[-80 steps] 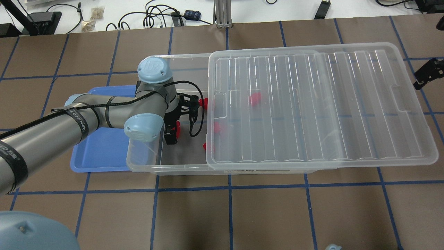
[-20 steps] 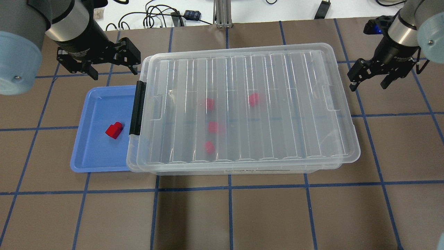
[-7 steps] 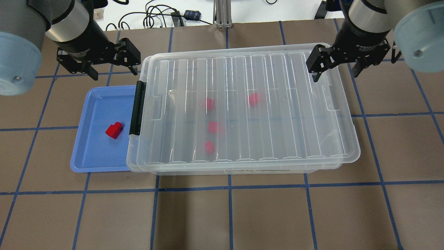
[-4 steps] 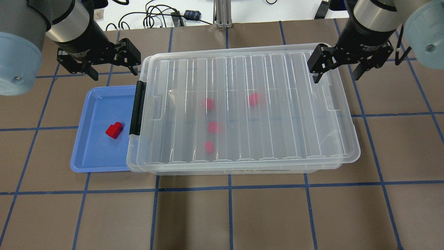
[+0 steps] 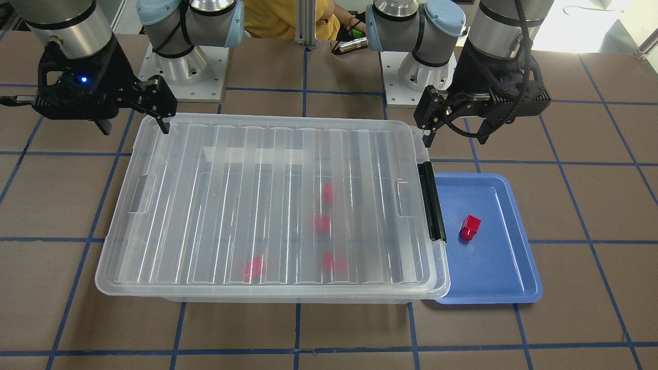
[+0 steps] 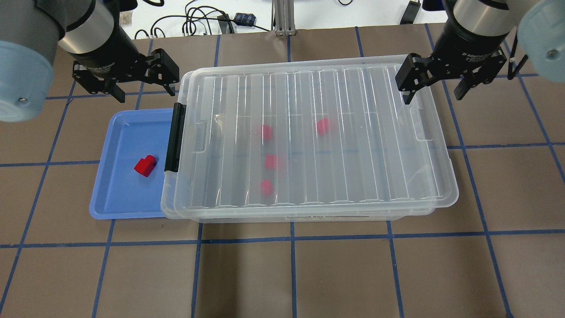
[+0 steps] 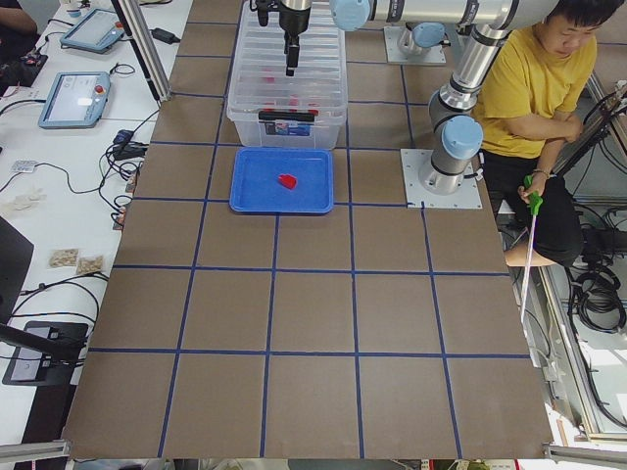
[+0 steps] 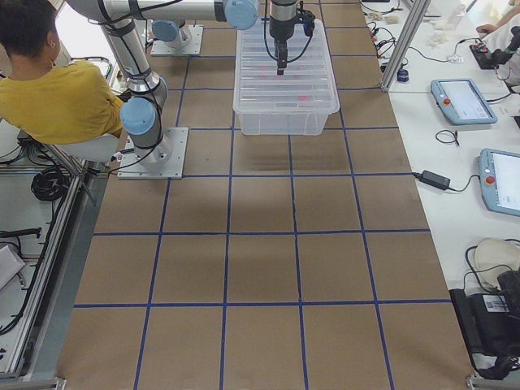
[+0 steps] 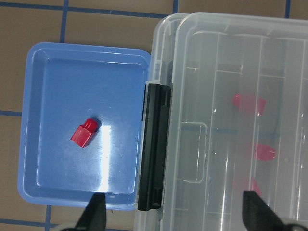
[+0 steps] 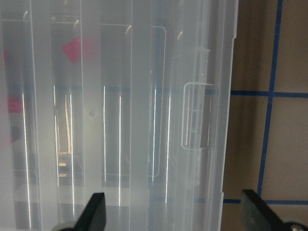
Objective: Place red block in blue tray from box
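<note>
One red block [image 6: 145, 166] lies in the blue tray [image 6: 119, 194]; it also shows in the front view [image 5: 469, 227] and the left wrist view [image 9: 85, 132]. The clear box [image 6: 353, 168] has its lid on but shifted to the right, with the black latch [image 6: 175, 137] on the tray side. Several red blocks [image 6: 270, 161] show through the lid. My left gripper [image 6: 145, 92] is open and empty, hovering behind the tray near the box's far left corner. My right gripper [image 6: 435, 95] is open and empty above the lid's far right corner.
The tray [image 5: 493, 277] sits tight against the box's latch end. Cables and small devices [image 6: 212, 20] lie on the white surface beyond the table. A person in yellow [image 7: 534, 88] sits behind the robot bases.
The lid, earlier slid aside, now covers the box, and a block lies in the tray. The right gripper moved in over the lid's far right corner, then drifted slightly right. The left gripper rose.
</note>
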